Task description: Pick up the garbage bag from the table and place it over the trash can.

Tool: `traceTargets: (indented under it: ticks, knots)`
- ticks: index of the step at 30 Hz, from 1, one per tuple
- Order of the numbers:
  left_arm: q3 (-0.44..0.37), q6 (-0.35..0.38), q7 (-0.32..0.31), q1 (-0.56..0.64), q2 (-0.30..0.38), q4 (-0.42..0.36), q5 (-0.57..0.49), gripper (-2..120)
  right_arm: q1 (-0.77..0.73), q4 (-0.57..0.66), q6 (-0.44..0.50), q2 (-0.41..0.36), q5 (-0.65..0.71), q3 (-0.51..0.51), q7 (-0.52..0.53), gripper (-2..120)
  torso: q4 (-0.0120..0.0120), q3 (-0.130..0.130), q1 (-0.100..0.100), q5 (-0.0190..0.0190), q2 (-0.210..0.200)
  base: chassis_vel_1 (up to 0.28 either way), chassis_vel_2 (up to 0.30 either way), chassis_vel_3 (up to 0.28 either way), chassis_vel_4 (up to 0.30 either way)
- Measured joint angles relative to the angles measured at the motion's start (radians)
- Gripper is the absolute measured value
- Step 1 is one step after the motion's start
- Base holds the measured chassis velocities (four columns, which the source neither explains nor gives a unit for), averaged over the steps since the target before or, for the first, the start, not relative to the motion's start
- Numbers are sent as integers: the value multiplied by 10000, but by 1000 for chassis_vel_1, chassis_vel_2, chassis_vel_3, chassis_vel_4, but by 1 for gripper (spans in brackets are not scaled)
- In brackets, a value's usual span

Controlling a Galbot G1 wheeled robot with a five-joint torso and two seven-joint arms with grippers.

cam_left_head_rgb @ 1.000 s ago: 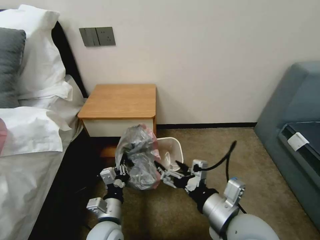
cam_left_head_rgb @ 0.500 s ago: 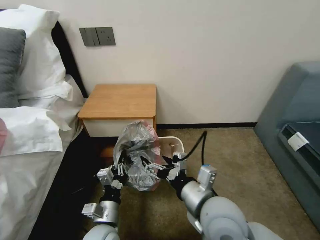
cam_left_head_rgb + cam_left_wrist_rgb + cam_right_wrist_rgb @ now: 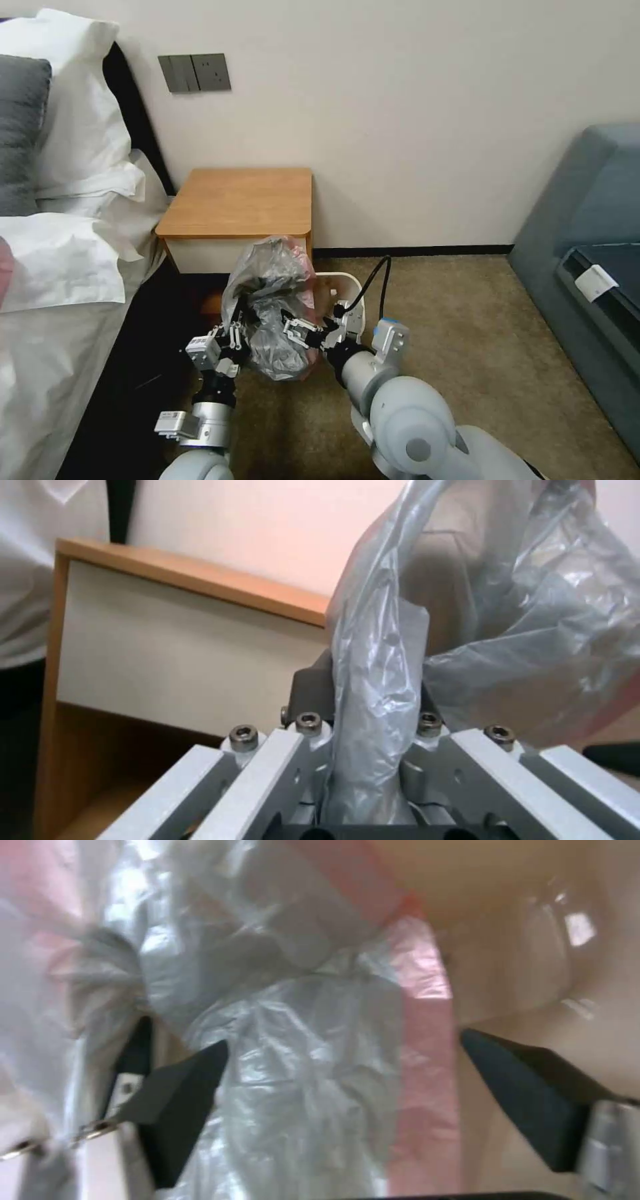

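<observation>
The crinkly grey garbage bag with its pinkish edge hangs in the air in front of the table. My left gripper is shut on the bag's left side; in the left wrist view a twisted strand of bag is pinched in that gripper. From the right, my right gripper reaches into the bag. In the right wrist view it stands open, dark fingers wide apart with bag plastic between them. The cream trash can sits on the carpet just behind, partly hidden by the bag.
A bed with white pillows lies along the left. A blue-grey sofa stands at the right. Open carpet stretches between the trash can and the sofa. The wall is close behind the table.
My right arm has swung left, bringing its open fingers from beside the bag into it. The left gripper with the bag has shifted slightly left and up.
</observation>
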Motion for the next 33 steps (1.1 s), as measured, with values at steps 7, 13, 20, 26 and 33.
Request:
traceTargets:
  ticks: [7, 13, 20, 26, 33]
  knots:
    - [-49, -369, 17, -90, -87, 196, 759, 9, 327, 239, -86, -37, 189, -252, 495, 82, 0, -1, 0, 0, 0, 0, 0, 0, 0]
    - [-30, -534, 131, -73, -158, 206, 968, 9, 652, 4, -85, 117, 461, -367, 948, 82, 0, 0, 0, 0, 0, 0, 0, 0, 0]
    - [-81, -610, 185, -73, -147, 164, 1043, 9, 938, -353, -3, 352, 498, -493, 1011, 73, 0, 0, 0, 0, 0, 0, 0, 0, 0]
    - [-116, -610, 141, -92, -161, 148, 1040, 9, 1001, -355, 51, 395, 479, -593, 943, 50, 0, 0, 0, 0, 0, 0, 0, 0, 0]
    - [-116, -575, 76, -102, -230, 124, 1009, 9, 1030, -405, 80, 378, 235, -670, 792, 26, 0, -1, 0, 0, 0, 0, 0, 0, 0]
